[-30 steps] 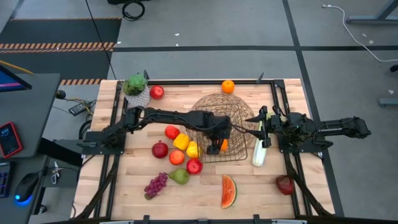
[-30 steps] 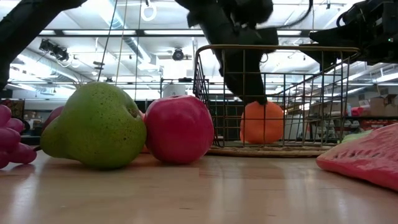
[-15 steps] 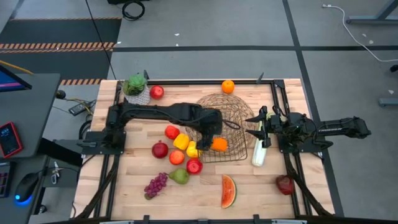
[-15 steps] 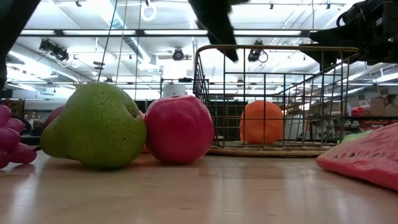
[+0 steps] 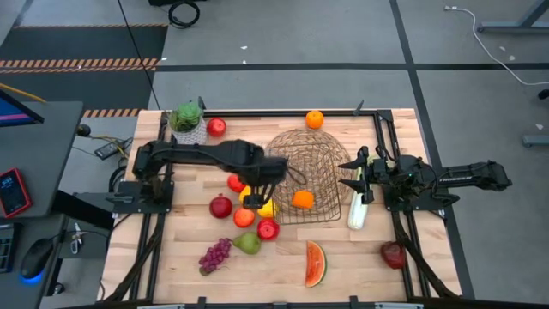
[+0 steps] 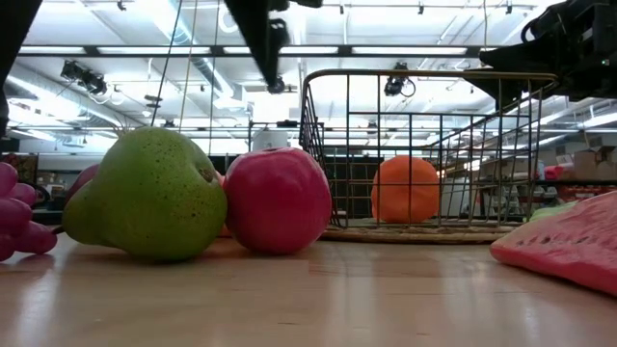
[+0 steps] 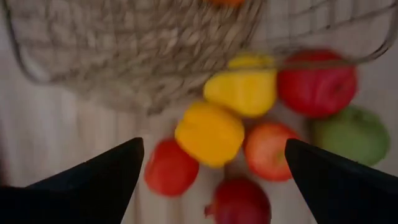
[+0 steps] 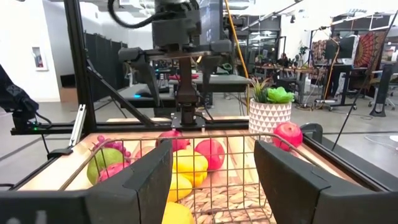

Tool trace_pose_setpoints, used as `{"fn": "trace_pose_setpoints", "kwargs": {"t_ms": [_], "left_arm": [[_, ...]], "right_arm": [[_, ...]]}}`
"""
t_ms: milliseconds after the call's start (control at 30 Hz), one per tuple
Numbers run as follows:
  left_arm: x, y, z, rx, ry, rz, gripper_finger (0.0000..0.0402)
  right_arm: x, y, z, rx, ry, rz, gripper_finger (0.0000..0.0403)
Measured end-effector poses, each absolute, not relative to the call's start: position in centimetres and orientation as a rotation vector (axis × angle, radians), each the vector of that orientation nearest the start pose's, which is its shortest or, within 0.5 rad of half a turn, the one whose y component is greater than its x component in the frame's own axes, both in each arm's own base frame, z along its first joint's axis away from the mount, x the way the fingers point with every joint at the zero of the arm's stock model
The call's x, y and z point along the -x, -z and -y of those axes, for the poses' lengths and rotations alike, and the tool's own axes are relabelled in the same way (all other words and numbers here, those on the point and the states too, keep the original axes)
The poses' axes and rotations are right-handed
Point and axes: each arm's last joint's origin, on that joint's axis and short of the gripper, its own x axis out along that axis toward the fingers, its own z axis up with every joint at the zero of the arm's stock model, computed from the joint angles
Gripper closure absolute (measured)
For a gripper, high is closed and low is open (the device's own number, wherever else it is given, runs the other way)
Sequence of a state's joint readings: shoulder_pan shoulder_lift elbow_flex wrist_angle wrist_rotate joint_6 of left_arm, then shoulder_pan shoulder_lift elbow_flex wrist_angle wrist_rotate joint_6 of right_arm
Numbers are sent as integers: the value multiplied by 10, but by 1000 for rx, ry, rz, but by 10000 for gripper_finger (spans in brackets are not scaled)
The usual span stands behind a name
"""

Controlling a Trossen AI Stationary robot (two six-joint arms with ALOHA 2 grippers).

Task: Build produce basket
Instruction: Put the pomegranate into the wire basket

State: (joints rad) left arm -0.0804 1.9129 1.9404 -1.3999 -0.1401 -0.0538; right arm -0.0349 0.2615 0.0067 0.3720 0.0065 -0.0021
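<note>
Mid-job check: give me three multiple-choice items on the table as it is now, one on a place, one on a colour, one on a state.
1. Where does the celery stalk lie?
A. In the basket
B. On the table outside the basket, on the right arm's side
C. Beside the plant pot

2. What colour is the fruit inside the basket?
A. Green
B. Purple
C. Orange

3. How is the left end effector?
A. Open and empty
B. Shut on a pear
C. Shut on the grapes

Answers:
1 B: the celery stalk lies just off the basket.
2 C: the orange shows through the mesh.
3 A: the left end effector hangs spread over the loose fruit.
</note>
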Motion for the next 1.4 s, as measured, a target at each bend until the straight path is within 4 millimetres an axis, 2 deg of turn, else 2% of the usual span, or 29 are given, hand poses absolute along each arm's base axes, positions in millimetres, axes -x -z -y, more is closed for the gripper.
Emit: {"fn": "trace_pose_setpoints", "kwargs": {"t_ms": [133,300,600,667,833,1000,1100,1267,1400], "left_arm": [[-362,-324,49,-211,-230,-1372,3],[-352,-325,79,-284,-284,-1360,3],[-336,-324,111,-386,-350,-1343,3],[-325,-321,116,-423,-360,-1340,3],[-291,-300,107,-378,-397,-1282,3],[-260,-283,95,-214,-417,-1164,3],[-246,-270,83,-75,-498,-1133,3],[-235,-248,70,121,-543,-1172,3],[-234,-235,72,89,-463,-1245,3]], "right_arm": [[-113,-179,4,3,42,118,172],[-113,-179,4,4,42,117,172],[-113,-179,4,4,42,117,172],[-113,-179,4,4,42,118,172],[-113,-179,4,4,42,115,172],[-113,-179,4,3,42,118,172],[-113,-179,4,3,42,117,172],[-113,-179,4,4,42,118,172],[-113,-179,4,4,42,117,172]]}}
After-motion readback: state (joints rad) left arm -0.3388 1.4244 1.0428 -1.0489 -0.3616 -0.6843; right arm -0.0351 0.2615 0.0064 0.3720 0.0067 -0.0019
